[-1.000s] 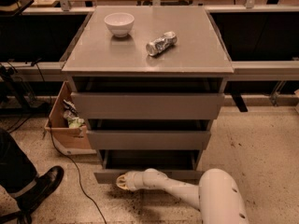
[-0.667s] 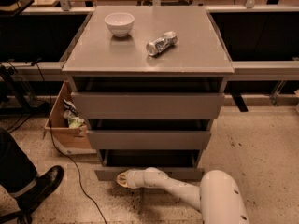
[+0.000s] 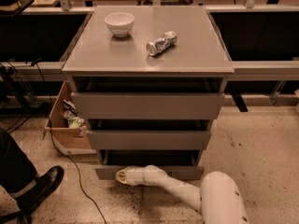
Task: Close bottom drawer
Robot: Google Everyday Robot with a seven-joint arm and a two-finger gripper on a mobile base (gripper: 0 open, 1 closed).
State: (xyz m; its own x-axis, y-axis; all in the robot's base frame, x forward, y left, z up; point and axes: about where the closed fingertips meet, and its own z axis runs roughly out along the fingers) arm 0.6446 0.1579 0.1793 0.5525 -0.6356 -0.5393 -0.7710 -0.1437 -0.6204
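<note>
Well, shoe [image 3: 43, 183]: lower left, on the speckled floor.
cardboard box [image 3: 63, 130]: left of centre, just beside the cabinet [image 3: 187, 55].
bowl [image 3: 119, 23]: upper left of the cabinet top.
gripper [image 3: 122, 175]: bottom centre, against the front of the bottom drawer [image 3: 184, 172]; spread or pressed together, cannot tell.
bottom drawer: bottom centre, partly pulled out.
crushed can [image 3: 161, 43]: upper centre, right of the bowl.

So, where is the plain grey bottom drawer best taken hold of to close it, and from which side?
The plain grey bottom drawer stands pulled out, and its flat front has no handle. Best probably is its front panel, near the middle, approached from the front and pushed straight in. The white gripper is at the panel's left part.
</note>
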